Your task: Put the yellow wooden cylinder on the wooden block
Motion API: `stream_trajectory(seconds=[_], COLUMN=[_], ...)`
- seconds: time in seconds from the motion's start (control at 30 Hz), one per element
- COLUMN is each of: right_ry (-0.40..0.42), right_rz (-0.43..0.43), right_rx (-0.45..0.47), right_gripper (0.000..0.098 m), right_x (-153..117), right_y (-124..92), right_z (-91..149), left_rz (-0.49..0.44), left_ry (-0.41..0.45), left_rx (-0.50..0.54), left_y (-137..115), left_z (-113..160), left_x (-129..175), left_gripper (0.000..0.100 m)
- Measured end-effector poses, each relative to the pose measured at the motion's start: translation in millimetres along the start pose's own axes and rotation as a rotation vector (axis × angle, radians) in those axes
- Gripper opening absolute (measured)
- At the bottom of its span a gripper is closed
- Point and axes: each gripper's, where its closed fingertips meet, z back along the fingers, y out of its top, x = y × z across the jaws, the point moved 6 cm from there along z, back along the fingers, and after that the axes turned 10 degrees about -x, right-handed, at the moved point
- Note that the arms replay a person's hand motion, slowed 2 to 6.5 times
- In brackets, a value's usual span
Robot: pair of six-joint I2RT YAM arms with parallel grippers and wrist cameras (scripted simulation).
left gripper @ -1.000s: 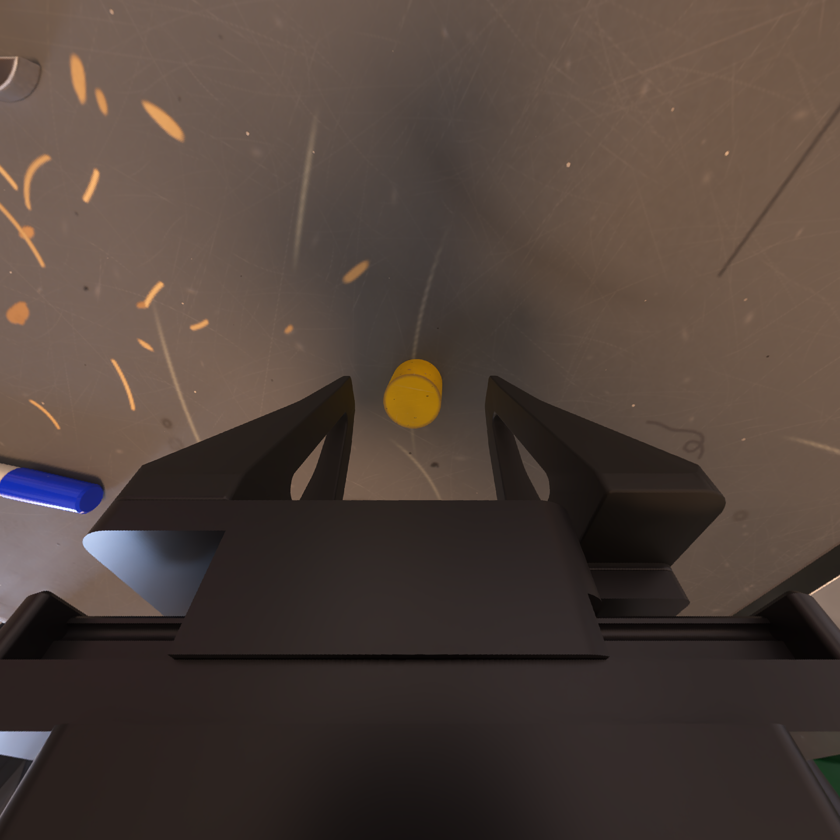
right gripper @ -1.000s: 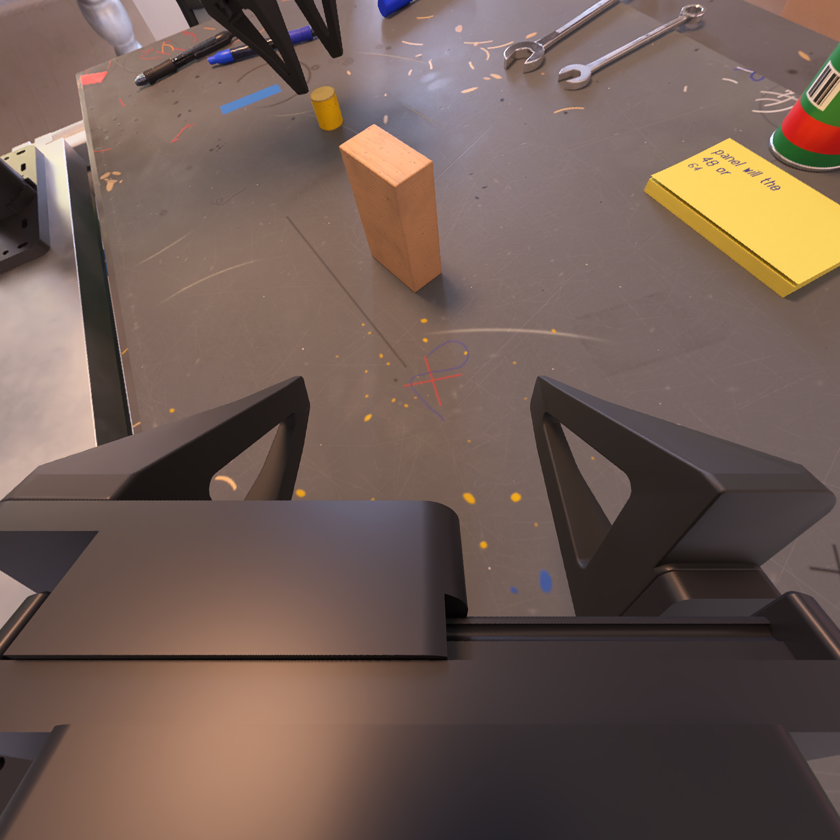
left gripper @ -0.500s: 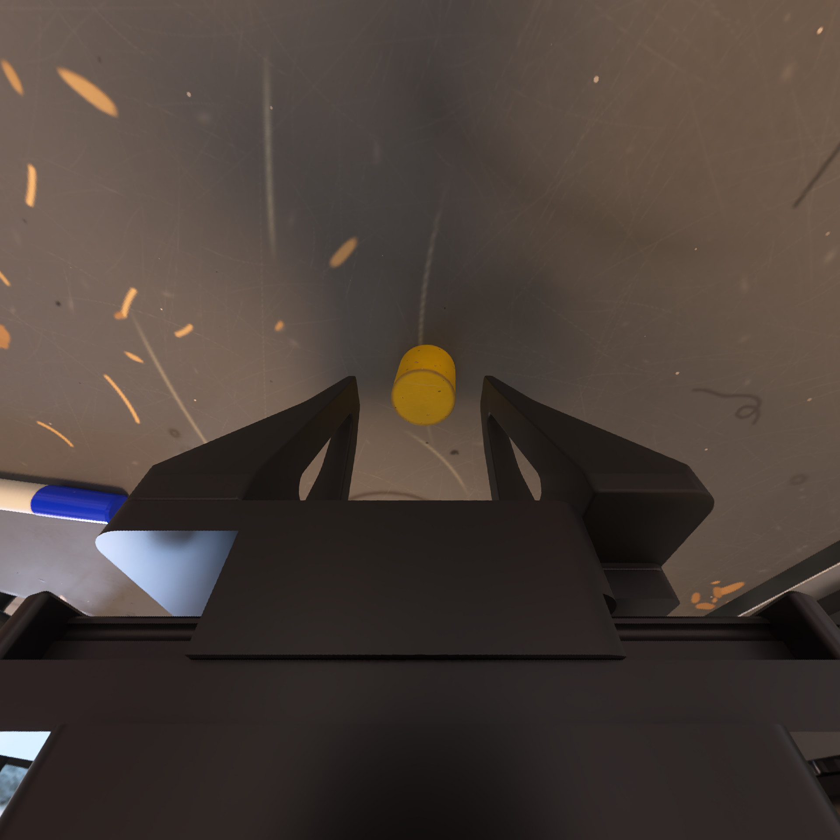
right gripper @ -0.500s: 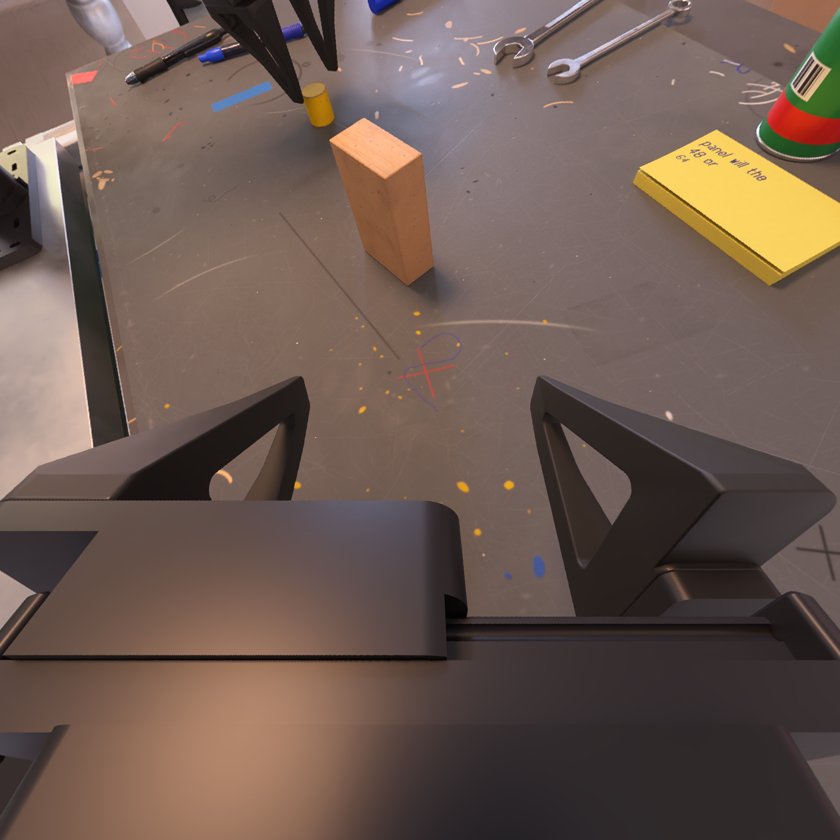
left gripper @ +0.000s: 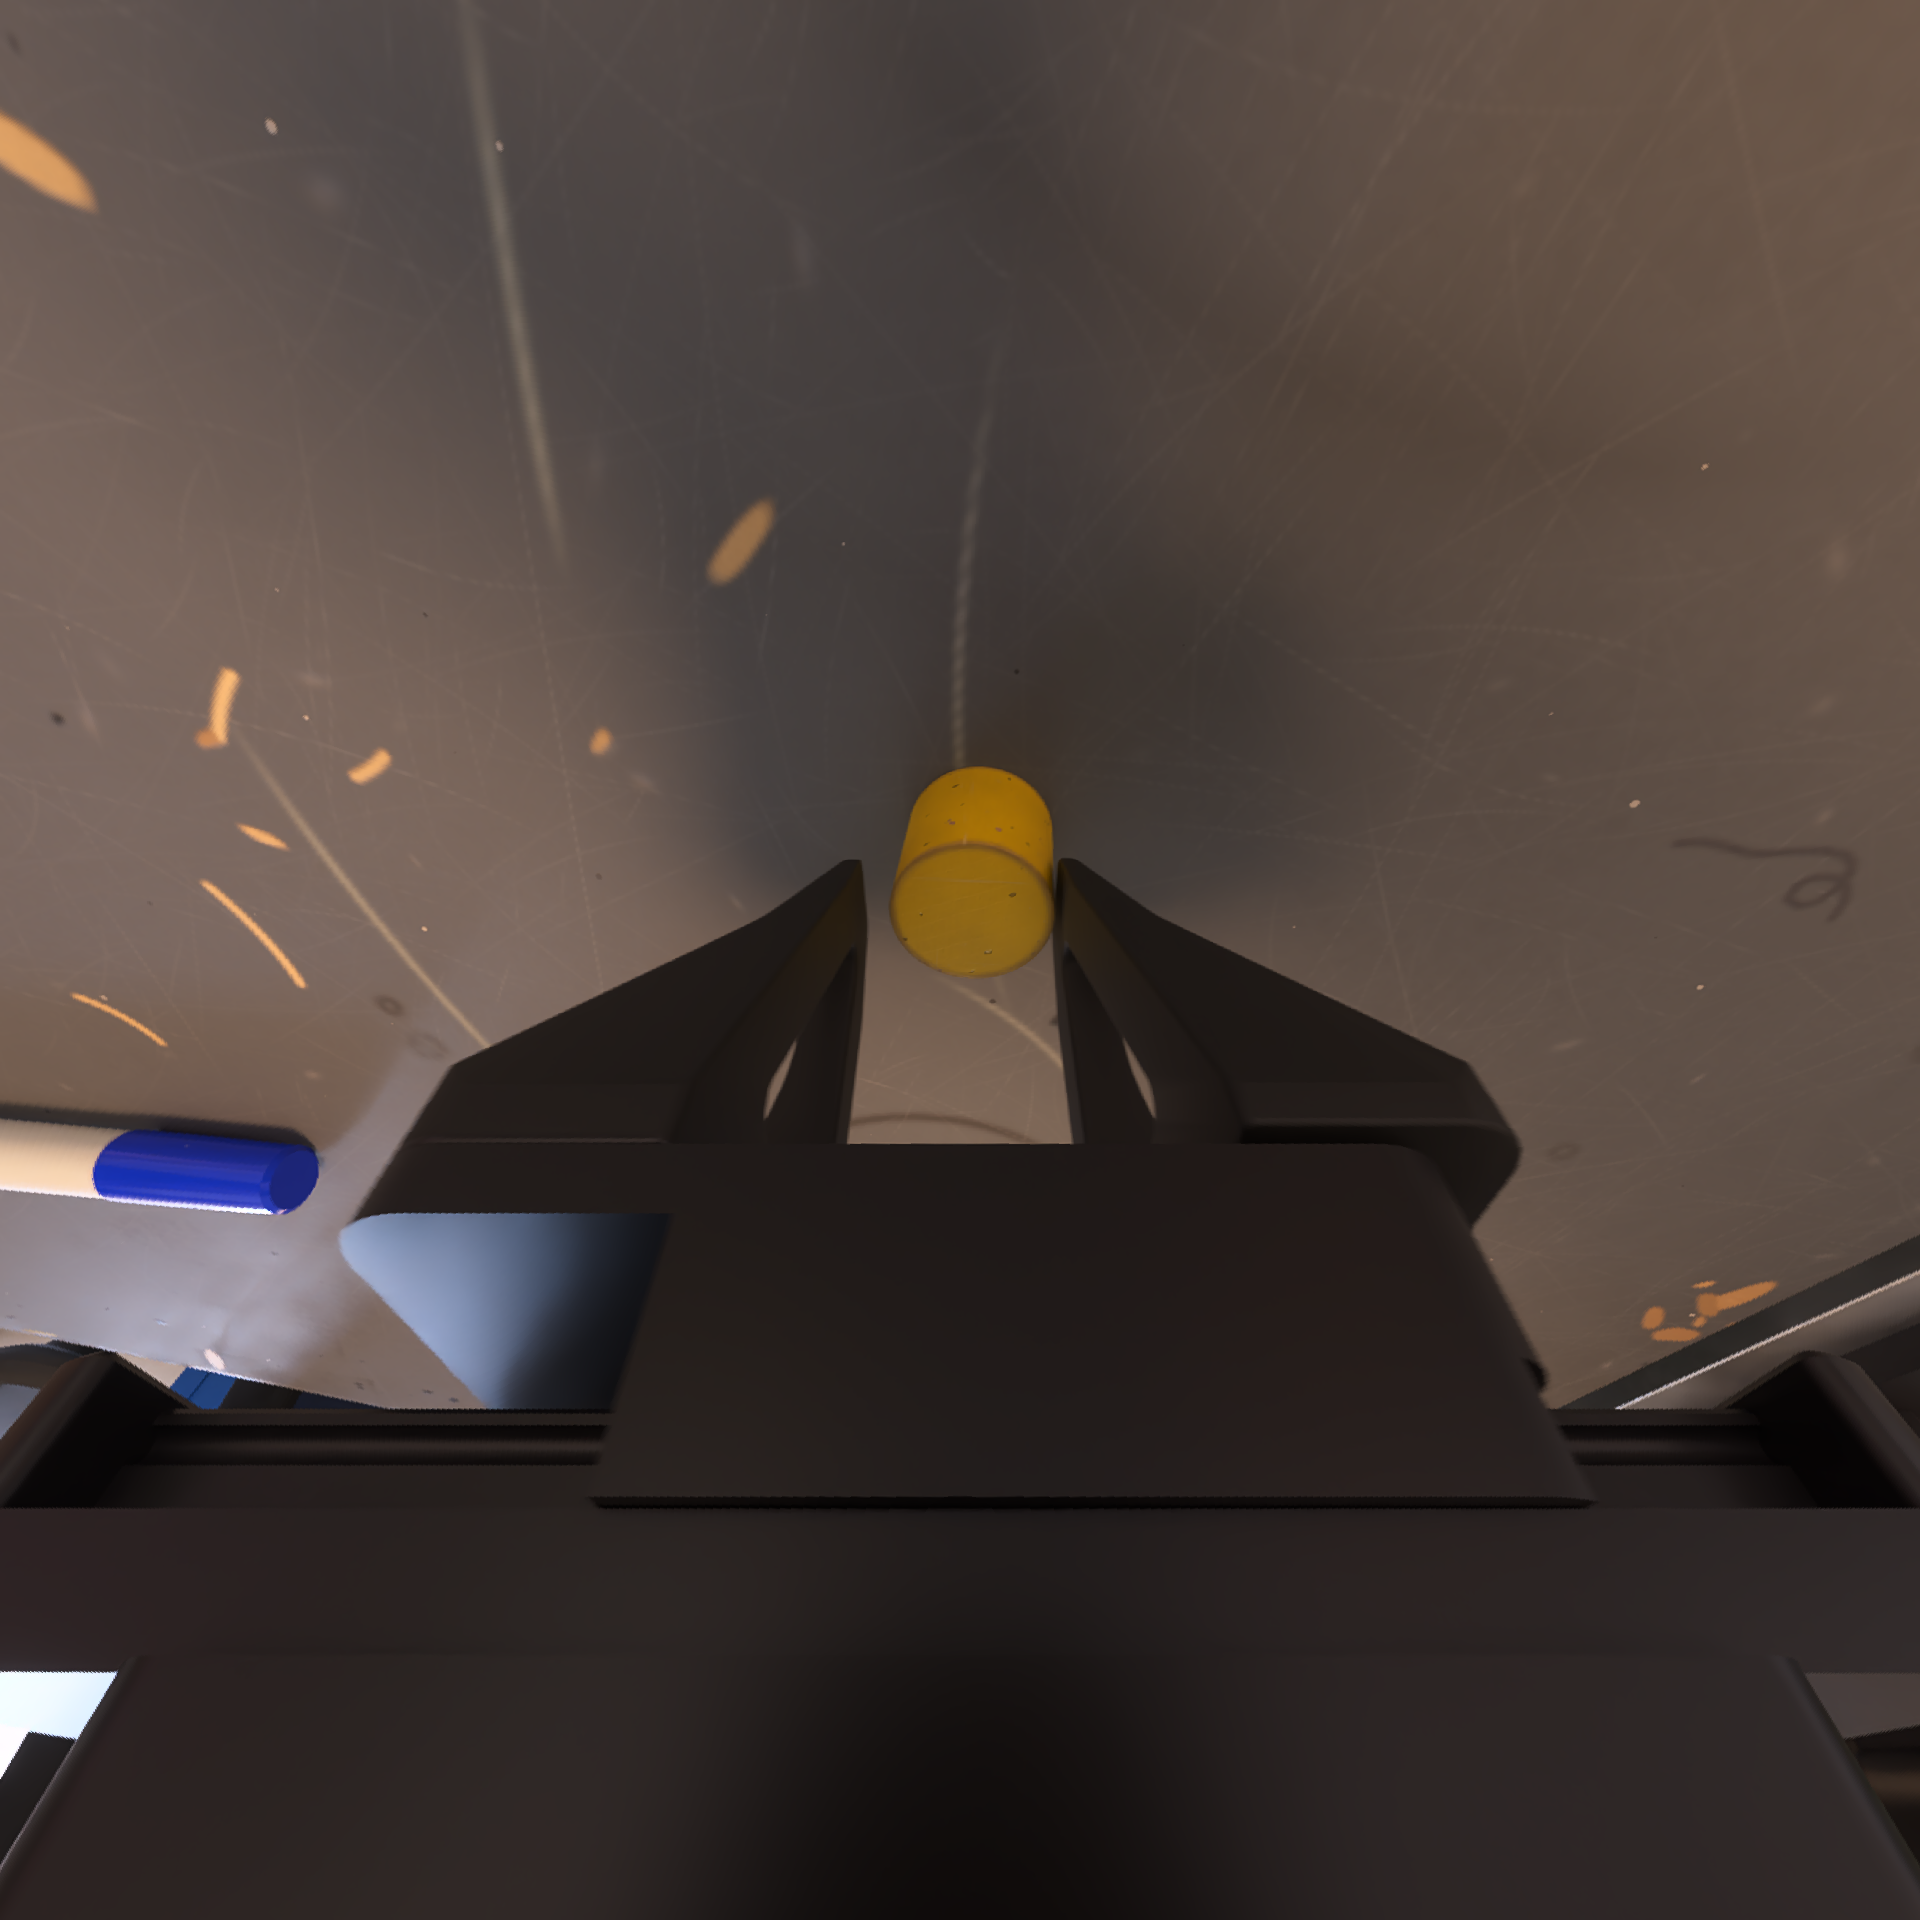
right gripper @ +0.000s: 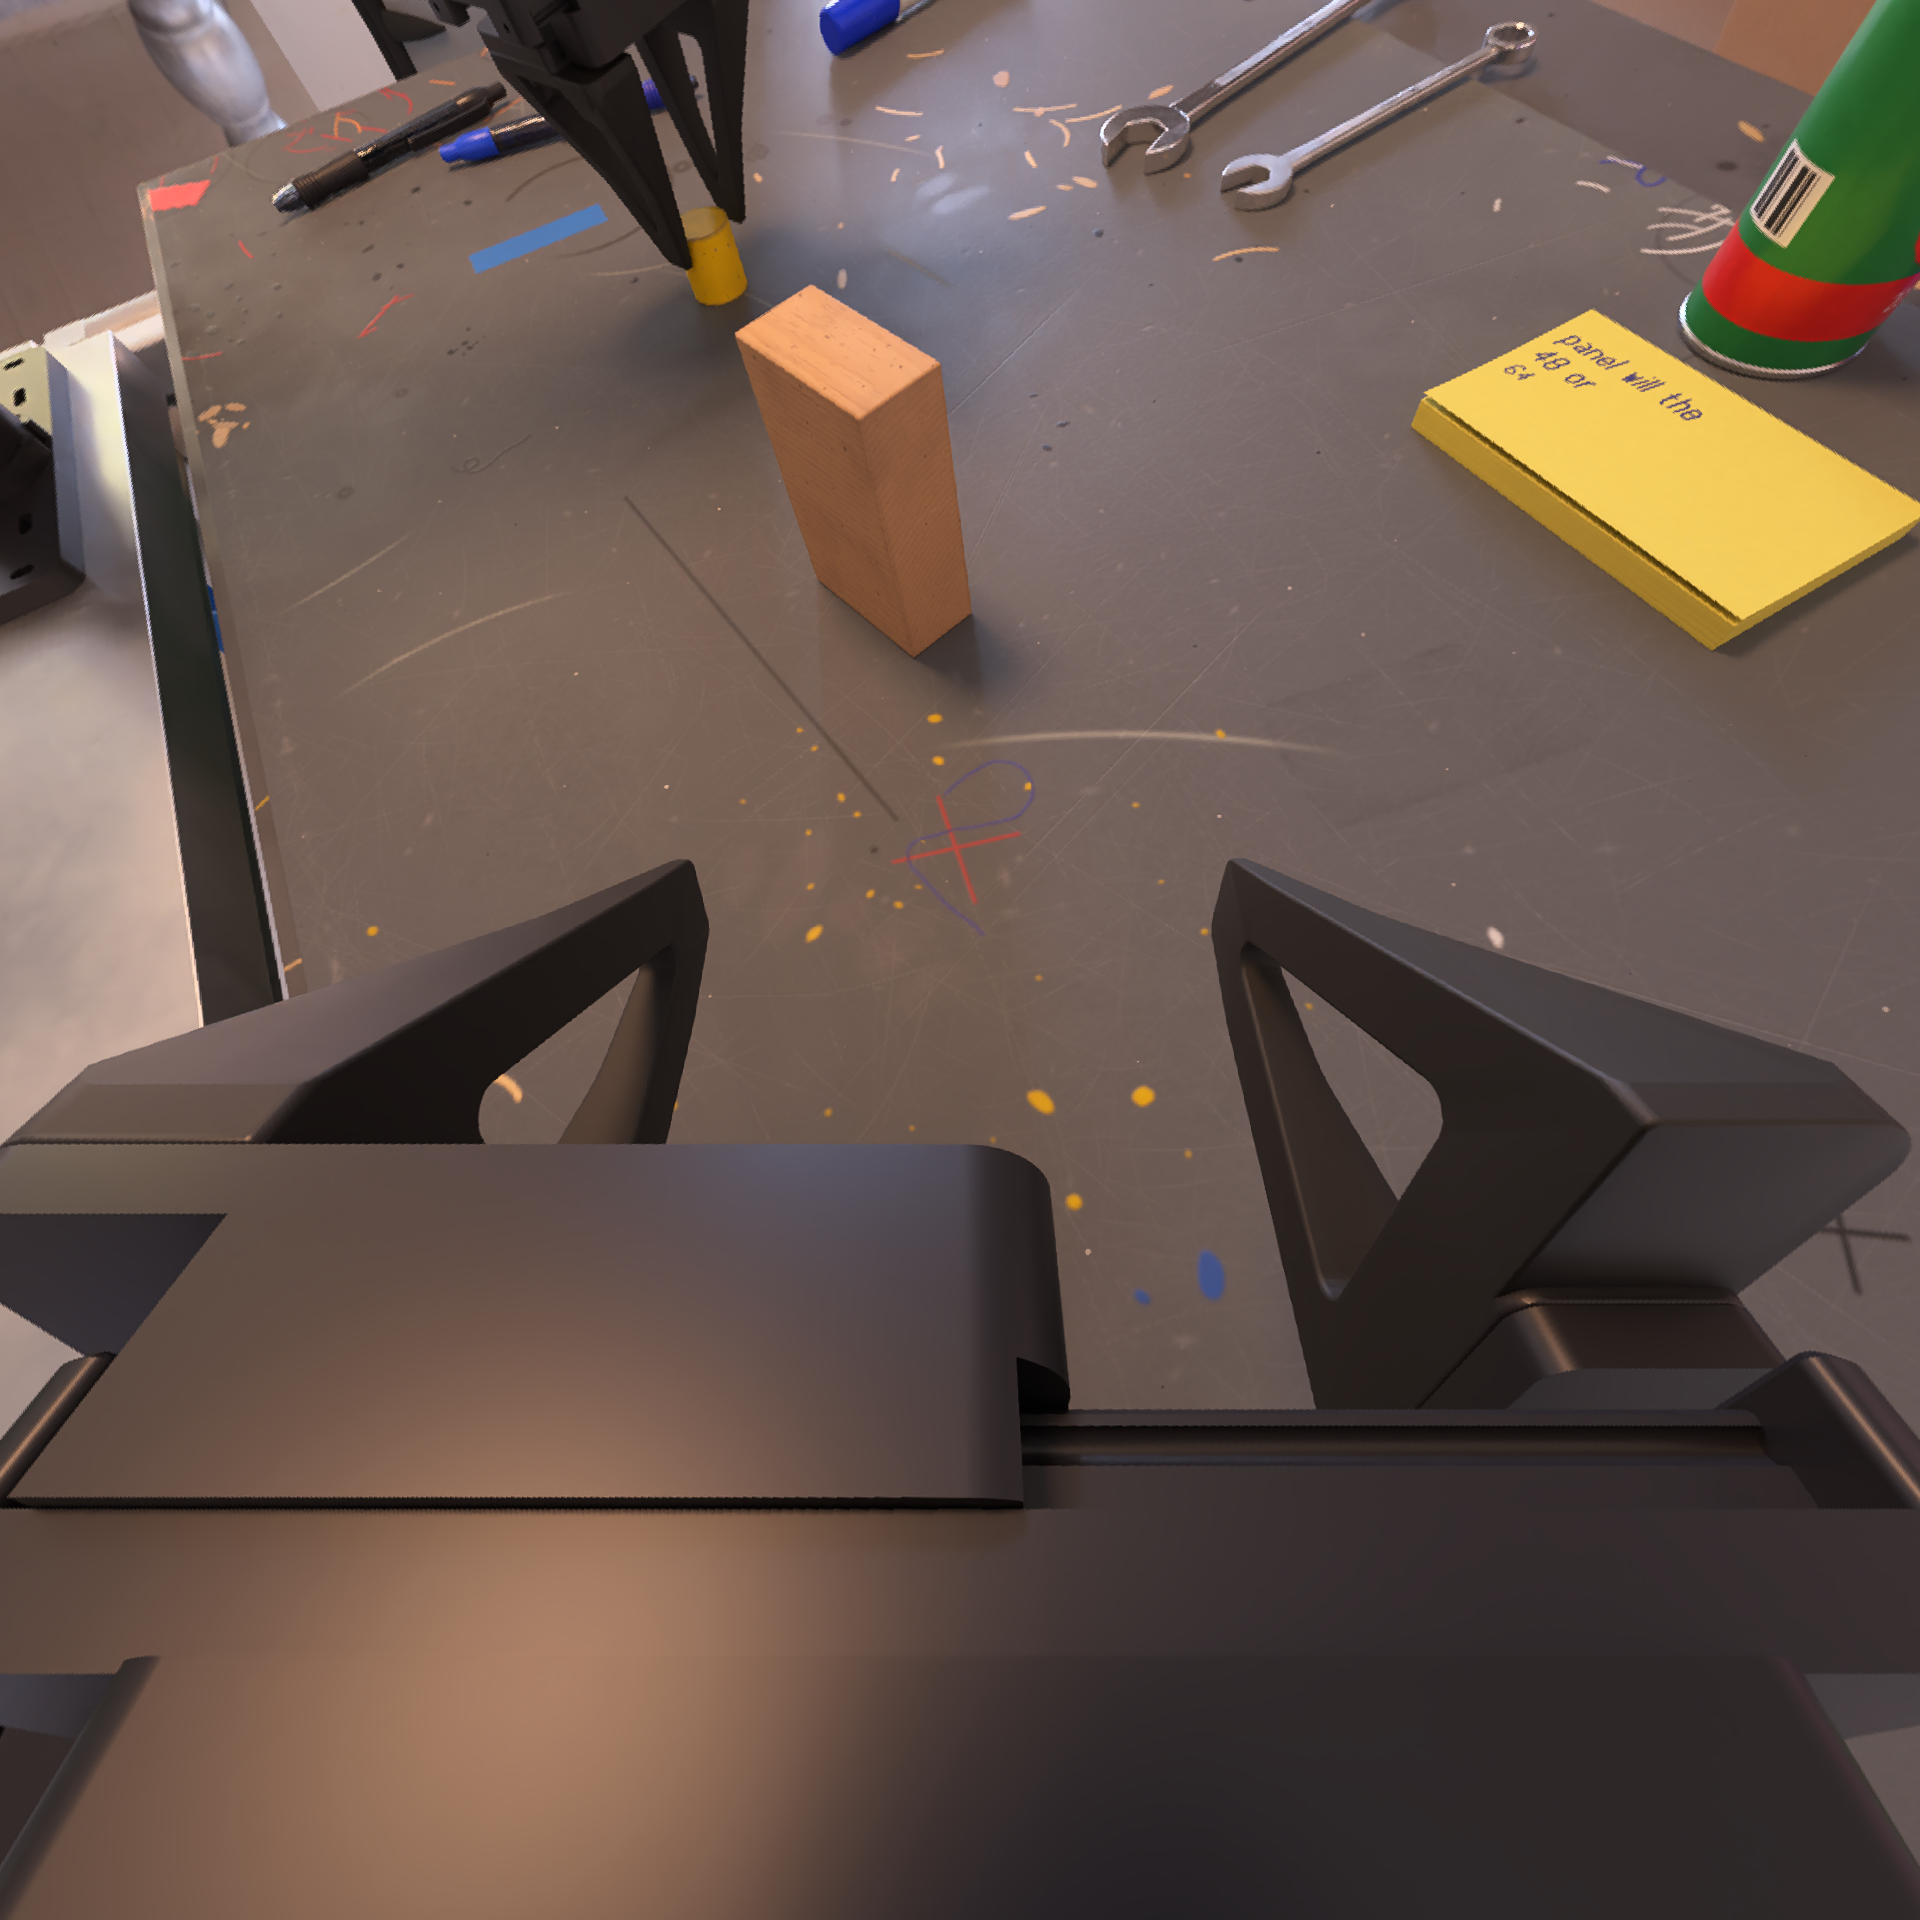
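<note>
Yellow wooden cylinder (left gripper: 971,894) upright between left pincer (left gripper: 958,878) fingertips, on table.

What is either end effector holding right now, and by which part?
Nothing is clearly held. The left end effector straddles the upright yellow wooden cylinder near its top, a gap showing on one side. The right end effector is open and empty.

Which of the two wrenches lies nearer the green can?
The wrench with the ring end, lying right of the other wrench, closer to the green can.
</note>
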Motion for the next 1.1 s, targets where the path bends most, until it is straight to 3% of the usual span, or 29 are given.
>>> stream_trajectory(seconds=[0.07, 0.37, 0.57, 0.83, 1.1], right_ry=[-0.002, -0.007, -0.01, -0.006, -0.013], right_rz=[-0.001, -0.005, -0.002, -0.003, 0.006], right_rx=[0.002, 0.009, 0.01, 0.003, 0.006], right_gripper=[0.083, 0.0826, 0.0819, 0.0816, 0.0809], right_x=[0.5, 1.9, 1.8, -0.1, -2.1], right_y=[0.0, -0.3, 0.1, -1.6, -0.1], right_z=[0.7, 2.5, 3.6, 4.1, 6.1], left_rz=[-0.007, 0.012, 0.064, 0.125, 0.108], left_ry=[-0.003, -0.025, -0.06, -0.065, -0.041], left_rx=[0.006, 0.016, 0.094, 0.268, 0.395], left_y=[1.3, 4.8, 12.8, 30.1, 66.3], left_z=[-0.1, 0.7, 10.3, 52.7, 105.4], left_x=[0.7, 1.0, 3.5, 7.9, 27.5], left_gripper=[0.025, 0.025, 0.025, 0.025, 0.025])
